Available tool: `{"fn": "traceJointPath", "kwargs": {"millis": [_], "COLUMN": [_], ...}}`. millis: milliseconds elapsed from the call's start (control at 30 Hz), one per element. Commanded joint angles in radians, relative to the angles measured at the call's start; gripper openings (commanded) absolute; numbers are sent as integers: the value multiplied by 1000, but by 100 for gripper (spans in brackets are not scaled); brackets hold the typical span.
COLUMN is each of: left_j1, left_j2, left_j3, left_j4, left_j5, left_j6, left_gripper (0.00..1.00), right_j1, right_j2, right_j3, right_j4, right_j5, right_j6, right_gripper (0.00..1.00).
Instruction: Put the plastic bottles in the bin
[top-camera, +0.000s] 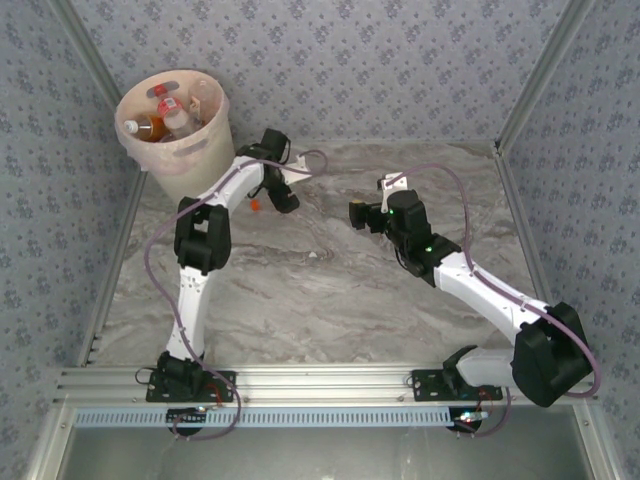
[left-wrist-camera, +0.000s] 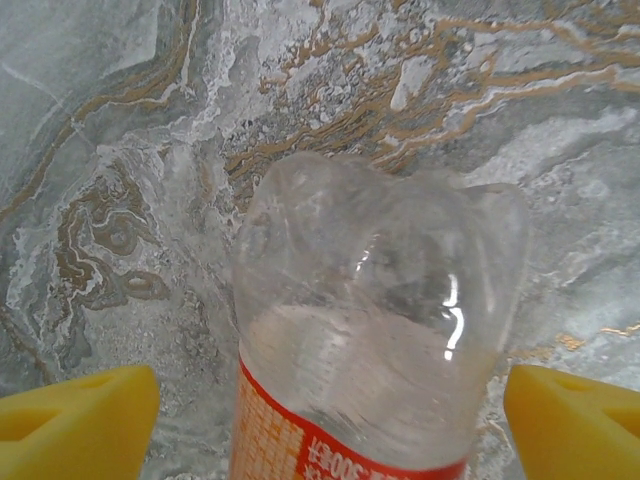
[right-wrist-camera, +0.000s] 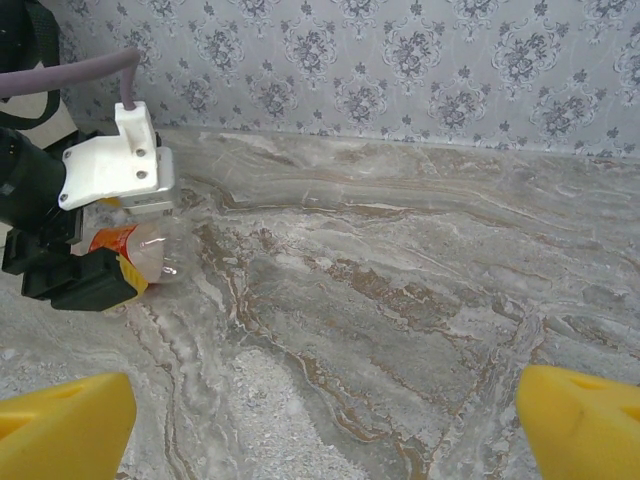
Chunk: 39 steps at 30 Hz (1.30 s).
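The left end effector (left-wrist-camera: 330, 400) stands wide astride the clear orange-labelled bottle (left-wrist-camera: 380, 300) lying on the marble desk (left-wrist-camera: 120, 150) near the bin (top-camera: 190, 165), apparently lined up to grasp it, while the right end effector (right-wrist-camera: 325, 415) hangs wide and empty.

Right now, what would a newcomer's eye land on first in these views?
The cream bin in the far left corner, with several bottles already inside. Beside its base, a clear orange-labelled bottle lies on the marble table between the left gripper's open yellow fingers. The right gripper hangs open over mid-table.
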Motion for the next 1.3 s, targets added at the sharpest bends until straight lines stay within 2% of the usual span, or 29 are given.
{"fn": "traceJointPath", "kwargs": {"millis": [0, 200, 333, 467, 600, 733, 833, 1067, 1267], "left_j1": [10, 14, 17, 38, 54, 78, 89, 93, 93], "left_j2": [30, 47, 45, 10, -43, -111, -179, -314, -536], "left_j3": [40, 1, -5, -39, -135, -239, -340, -521, -588], "left_j4": [-73, -26, -14, 9, 83, 168, 251, 370, 433], "left_j5": [30, 8, -11, 44, 75, 114, 149, 146, 163], "left_j6": [34, 17, -25, -105, -170, -295, -400, -571, -732], "left_gripper": [87, 82, 73, 61, 55, 49, 47, 47, 47], "right_j1": [2, 2, 1, 3, 4, 4, 4, 7, 9], "right_j2": [-22, -21, -20, -21, -28, -38, -37, -36, -59], "right_j3": [19, 22, 23, 24, 19, 11, 4, 9, -18], "right_j4": [-15, -21, -18, -20, -24, -16, 0, 20, 76], "right_j5": [25, 30, 32, 33, 35, 42, 41, 23, -12], "right_j6": [12, 13, 14, 14, 14, 14, 14, 23, 30], "right_gripper": [100, 100, 100, 100, 100, 100, 100, 100, 100]}}
